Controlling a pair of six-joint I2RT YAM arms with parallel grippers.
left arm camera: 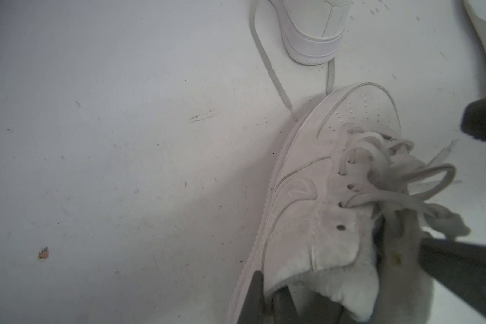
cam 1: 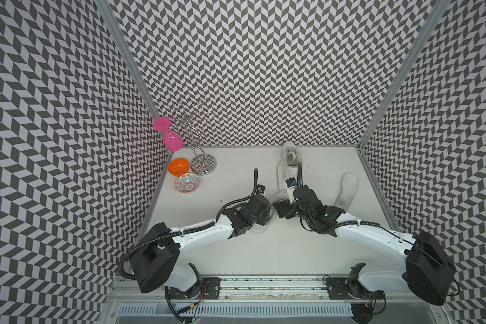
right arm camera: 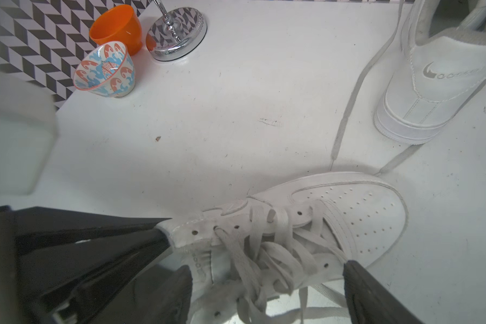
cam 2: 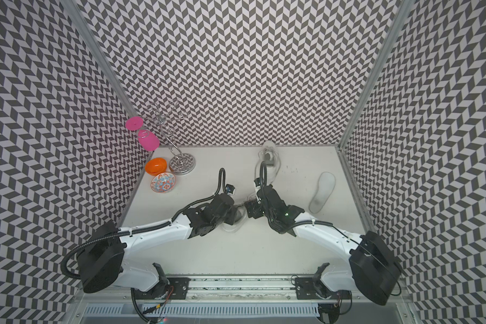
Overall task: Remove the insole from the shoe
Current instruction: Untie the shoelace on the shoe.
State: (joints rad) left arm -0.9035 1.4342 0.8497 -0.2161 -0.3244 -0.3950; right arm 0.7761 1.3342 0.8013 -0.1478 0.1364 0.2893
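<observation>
Left edge of a top view, clutter we skip: pink glass [cam 1: 173,141] on the chrome rack [cam 1: 204,164], orange cup [cam 1: 177,166], patterned bowl [cam 1: 187,183]. Centre frame: the left gripper [right arm camera: 163,232] is pinched tight on the eyelet flap of the shoe [right arm camera: 348,213], which sits on the table [cam 1: 264,252] under both wrists. The right gripper [right arm camera: 267,275] has its jaws wide apart, straddling the laces [right arm camera: 264,252], gripping nothing. Further right, a pale insole [cam 1: 347,190] lies flat, well apart from the shoe; we can't tell if the clamped shoe has one inside. If so, we'd say: hold the flap outward to keep the mouth open, send the right fingers behind the tongue, not into the laces, pinch the insole's heel edge, peel up and back slowly. Loose loops could snag. Materials: smooth white leather-look upper, perforated rounded toe, flat woven laces, fuzzy lining at the collar, ribbed sole edge. Insole thin, foot-shaped, probably floppy foam. The second shoe [right arm camera: 432,92], upper right of the right wrist view, same white build, lace trailing.
</observation>
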